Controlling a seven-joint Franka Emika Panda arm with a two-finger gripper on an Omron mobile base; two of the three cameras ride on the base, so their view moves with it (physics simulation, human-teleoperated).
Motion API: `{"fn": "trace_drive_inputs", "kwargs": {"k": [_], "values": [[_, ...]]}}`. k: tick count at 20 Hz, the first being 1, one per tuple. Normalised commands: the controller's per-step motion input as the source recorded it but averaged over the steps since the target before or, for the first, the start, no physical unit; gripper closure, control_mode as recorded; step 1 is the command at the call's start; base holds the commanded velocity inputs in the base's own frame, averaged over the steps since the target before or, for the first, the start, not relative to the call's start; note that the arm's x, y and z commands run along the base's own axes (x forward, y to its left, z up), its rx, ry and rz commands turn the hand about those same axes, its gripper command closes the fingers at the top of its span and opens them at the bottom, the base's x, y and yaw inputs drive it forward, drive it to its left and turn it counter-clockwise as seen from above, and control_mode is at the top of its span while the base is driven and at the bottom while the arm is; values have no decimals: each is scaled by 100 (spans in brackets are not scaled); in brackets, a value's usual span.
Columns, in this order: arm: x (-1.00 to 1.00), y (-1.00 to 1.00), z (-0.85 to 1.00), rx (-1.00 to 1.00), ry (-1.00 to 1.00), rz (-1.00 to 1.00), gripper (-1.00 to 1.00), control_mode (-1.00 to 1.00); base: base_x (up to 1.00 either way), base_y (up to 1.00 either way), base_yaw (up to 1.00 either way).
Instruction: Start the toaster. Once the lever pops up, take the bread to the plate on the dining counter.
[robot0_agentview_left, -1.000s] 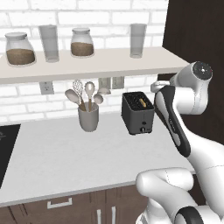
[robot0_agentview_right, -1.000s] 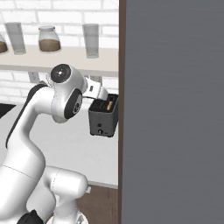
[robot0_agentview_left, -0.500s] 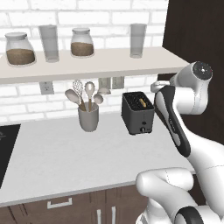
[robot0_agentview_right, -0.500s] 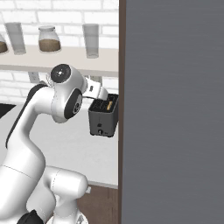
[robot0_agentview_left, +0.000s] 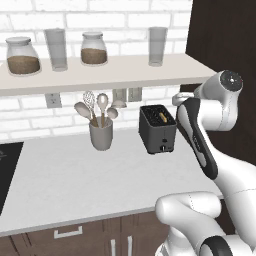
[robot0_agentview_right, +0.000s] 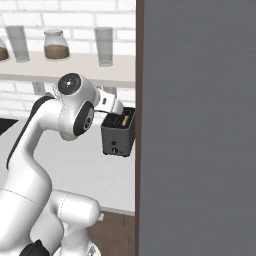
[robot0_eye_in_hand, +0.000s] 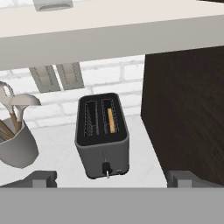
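Observation:
The dark toaster (robot0_agentview_left: 157, 130) (robot0_agentview_right: 118, 134) (robot0_eye_in_hand: 103, 136) stands on the white worktop against the brick wall. A thin tan slice of bread (robot0_eye_in_hand: 111, 120) (robot0_agentview_left: 163, 118) sits down in its right-hand slot. A small pale knob (robot0_eye_in_hand: 106, 166) shows low on its narrow front face. My gripper (robot0_eye_in_hand: 113, 179) hovers above and in front of the toaster, open wide, with nothing between its fingers (robot0_eye_in_hand: 42, 178). The arm's wrist (robot0_agentview_left: 200, 135) is close to the toaster. The plate and the dining counter are out of view.
A grey crock of utensils (robot0_agentview_left: 101, 135) (robot0_eye_in_hand: 15, 146) stands left of the toaster. A shelf with jars and glasses (robot0_agentview_left: 100, 75) overhangs it. A tall dark cabinet panel (robot0_eye_in_hand: 183, 109) (robot0_agentview_right: 200, 125) walls off the right. A black cooktop (robot0_agentview_left: 7, 167) lies at far left.

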Motion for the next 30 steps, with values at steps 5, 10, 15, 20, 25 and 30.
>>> {"fn": "trace_drive_inputs", "kwargs": {"k": [5,10,15,20,25,30], "values": [[0,0,0,0,0,0,-100,-100,0,0,0],[0,0,0,0,0,0,-100,-100,0,0,0],[0,0,0,0,0,0,-100,-100,0,0,0],[0,0,0,0,0,0,-100,-100,0,0,0],[0,0,0,0,0,0,-100,-100,0,0,0],[0,0,0,0,0,0,-100,-100,0,0,0]]}}
